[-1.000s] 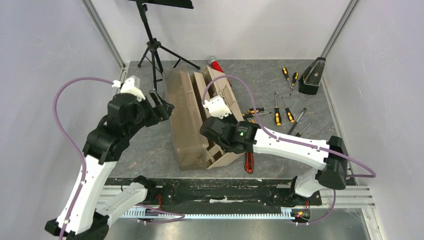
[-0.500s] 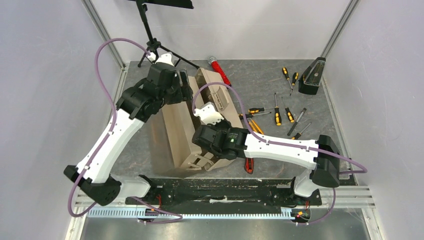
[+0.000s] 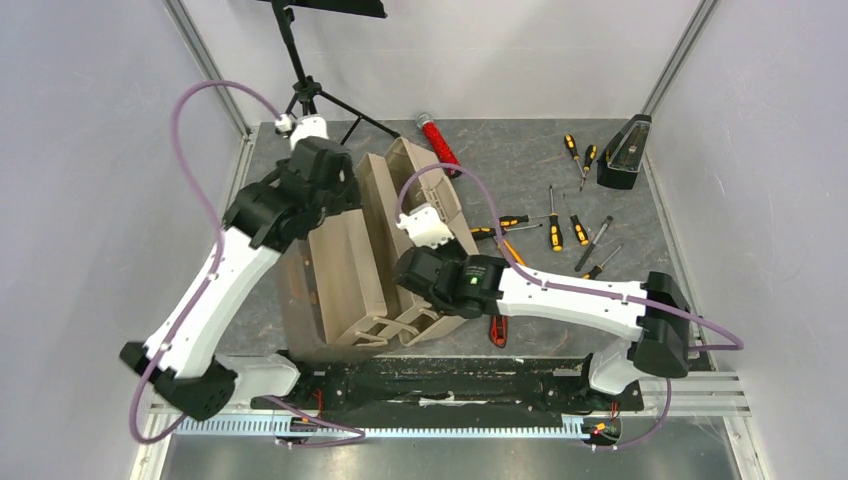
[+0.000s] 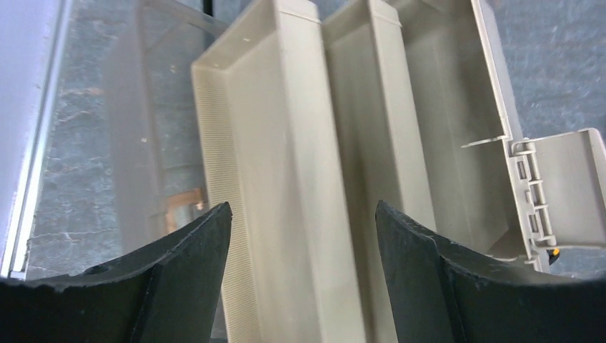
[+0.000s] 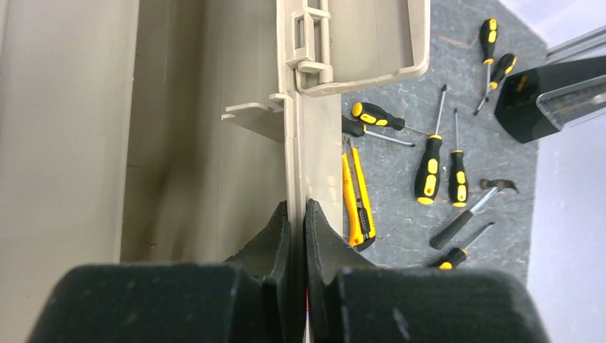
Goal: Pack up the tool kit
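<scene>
1. At my remote console, I see the toolbox (image 3: 345, 275) lying opened out on the near-left part of the grey table (image 3: 520, 150). Its long compartments are fanned side by side, and its near end is close to the arms' bases.
2. The left gripper (image 4: 300, 214) hangs over the far end of the box with its jaws spread wide. Its black fingers (image 4: 189, 250) flank one long tray (image 4: 286, 143) (whether they touch the plastic, I cannot tell).
3. The right gripper (image 5: 298, 214) has its jaws pressed together on a thin upright wall of the toolbox, pinching it on the box's right side.
4. Loose on the table to the right of the box are several black-and-yellow screwdrivers (image 5: 429, 168) and a small hammer (image 5: 472, 207). An orange utility knife (image 5: 357, 200) lies just beside the box wall.
5. A red utility knife (image 3: 497, 328) lies near the table's front edge, partly under the right arm.
6. At the far right corner stands a black metronome (image 3: 625, 155). A red cylinder (image 3: 437, 137) lies just beyond the box's far end, and a black tripod (image 3: 305, 100) stands at the far left.
</scene>
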`<state>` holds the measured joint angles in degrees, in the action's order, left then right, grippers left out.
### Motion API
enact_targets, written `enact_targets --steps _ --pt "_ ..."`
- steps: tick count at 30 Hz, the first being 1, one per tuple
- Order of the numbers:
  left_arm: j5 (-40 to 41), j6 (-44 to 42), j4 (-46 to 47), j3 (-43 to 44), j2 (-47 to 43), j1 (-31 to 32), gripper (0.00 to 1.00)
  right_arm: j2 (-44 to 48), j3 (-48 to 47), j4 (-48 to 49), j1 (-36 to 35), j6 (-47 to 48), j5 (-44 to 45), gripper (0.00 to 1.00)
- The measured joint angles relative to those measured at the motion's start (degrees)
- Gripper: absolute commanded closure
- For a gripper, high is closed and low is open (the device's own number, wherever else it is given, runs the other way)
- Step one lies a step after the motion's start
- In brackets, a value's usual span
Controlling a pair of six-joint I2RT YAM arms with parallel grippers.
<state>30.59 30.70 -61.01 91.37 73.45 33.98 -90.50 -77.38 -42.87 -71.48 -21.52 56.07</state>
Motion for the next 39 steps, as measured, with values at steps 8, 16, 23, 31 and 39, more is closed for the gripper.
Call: enact_targets --steps 8,16,23,31,39 --pt "3.4 -0.1 -2.5 -4.2 -10.7 -5.4 0.21 7.1 8.0 5.5 6.4 -2.5 -7.6 1.0" --pt "0.4 -1.5 -3.6 -15.4 -7.4 -13.3 0.23 8.3 10.0 7.6 7.6 -3.2 -9.9 1.0" --pt "-0.7 -3.3 -3.5 -18.9 -8.3 -18.3 0.36 9.5 12.8 10.8 9.5 -4.9 -12.6 1.0" --pt "-0.7 -4.1 -2.8 -21.9 -7.8 -20.0 0.57 11.5 17.1 14.0 11.8 -8.1 -17.1 1.0" --pt "-1.9 -4.7 -1.1 -22.9 -8.4 -21.4 0.44 13.2 22.5 19.6 14.0 -12.8 -23.5 1.0"
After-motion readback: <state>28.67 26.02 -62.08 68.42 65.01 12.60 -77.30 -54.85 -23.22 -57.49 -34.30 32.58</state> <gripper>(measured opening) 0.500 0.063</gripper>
